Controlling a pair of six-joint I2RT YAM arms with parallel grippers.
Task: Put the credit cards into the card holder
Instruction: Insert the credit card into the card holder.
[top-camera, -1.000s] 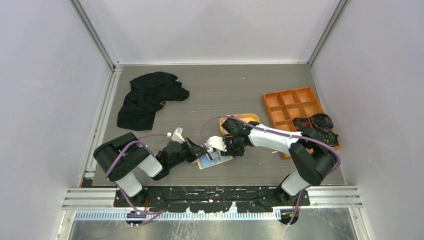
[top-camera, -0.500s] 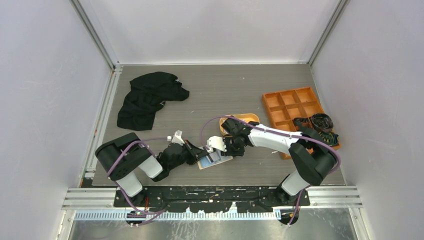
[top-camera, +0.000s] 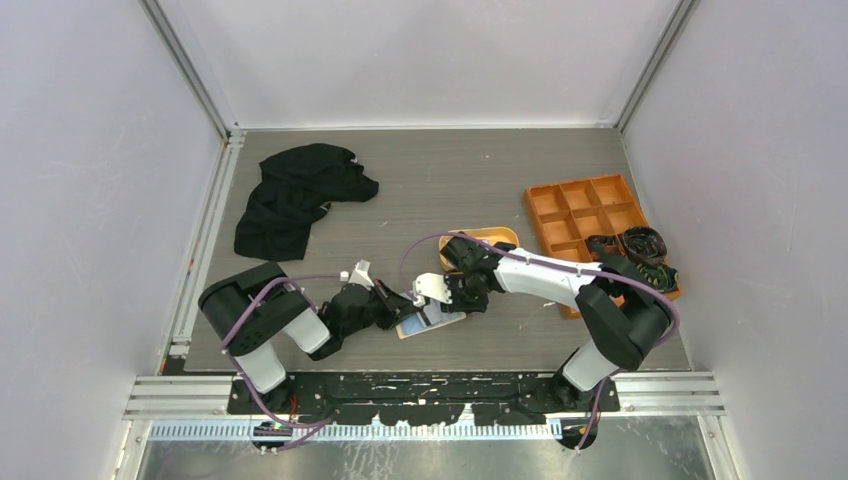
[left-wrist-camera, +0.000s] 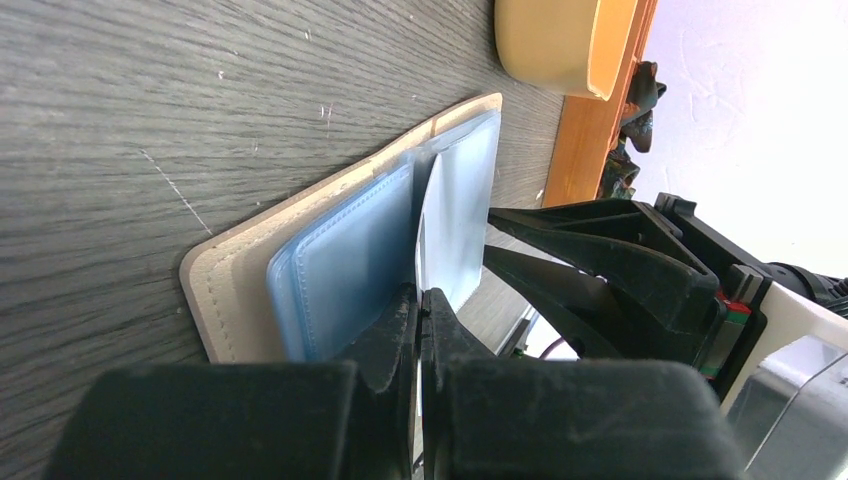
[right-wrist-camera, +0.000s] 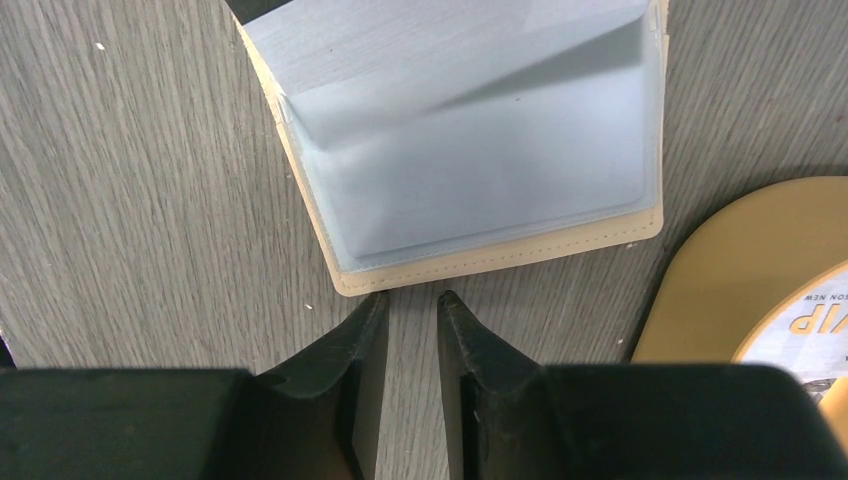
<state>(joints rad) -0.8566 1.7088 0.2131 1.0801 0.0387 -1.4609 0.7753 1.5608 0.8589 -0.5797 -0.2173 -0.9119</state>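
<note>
The card holder (left-wrist-camera: 340, 260) lies open and flat on the table (top-camera: 450, 180), near its front edge and about midway between the two arms, pale blue inside facing up. From above I can see part of it, as both grippers cover only its upper part. My left gripper (left-wrist-camera: 420, 300) is pressed together on a credit card (left-wrist-camera: 424, 225), which stands on edge over the blue pockets. I see the card almost edge-on, so its print is unreadable, and I cannot tell whether its leading edge is inside a pocket. My right gripper (right-wrist-camera: 404, 320) sits at the holder's beige right border, fingers a narrow gap apart with only bare table between them; whether the tips touch the border is unclear. Just far-right of it is an orange oval tray (right-wrist-camera: 700, 270) holding a card marked VIP (right-wrist-camera: 815, 320), cut off by the frame. Further right stands an orange compartmented box (top-camera: 583, 212) with a tangle of dark straps (top-camera: 640, 250) at its near corner. A black cloth (top-camera: 298, 195) lies far left.
</note>
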